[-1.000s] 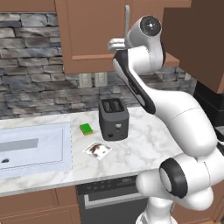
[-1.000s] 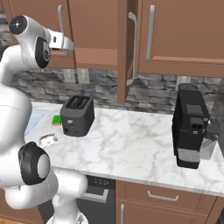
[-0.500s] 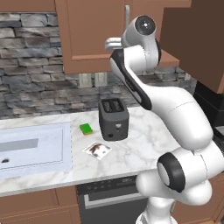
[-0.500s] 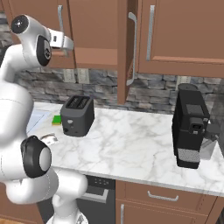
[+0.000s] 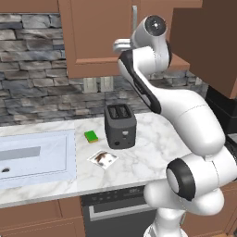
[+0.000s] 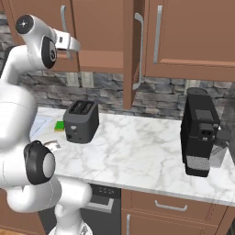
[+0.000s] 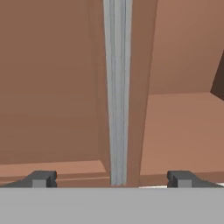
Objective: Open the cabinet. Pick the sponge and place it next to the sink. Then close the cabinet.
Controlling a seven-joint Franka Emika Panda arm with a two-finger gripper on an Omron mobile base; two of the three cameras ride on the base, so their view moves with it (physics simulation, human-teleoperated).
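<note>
We see our gripper [image 7: 111, 178], jaws spread wide, facing the cabinet [image 7: 52, 87] door's silver handle [image 7: 117, 87].

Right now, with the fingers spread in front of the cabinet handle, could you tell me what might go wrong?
The open gripper frames the silver handle without gripping it, so closing off-centre could let it slip. One cabinet door already stands ajar beside the arm, so a wide swing might knock it.

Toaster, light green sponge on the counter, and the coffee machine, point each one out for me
toaster [image 5: 120, 125], left base view, front face.
light green sponge [image 5: 91, 136], left base view, top face.
coffee machine [image 6: 199, 133], right base view, front body.
</note>
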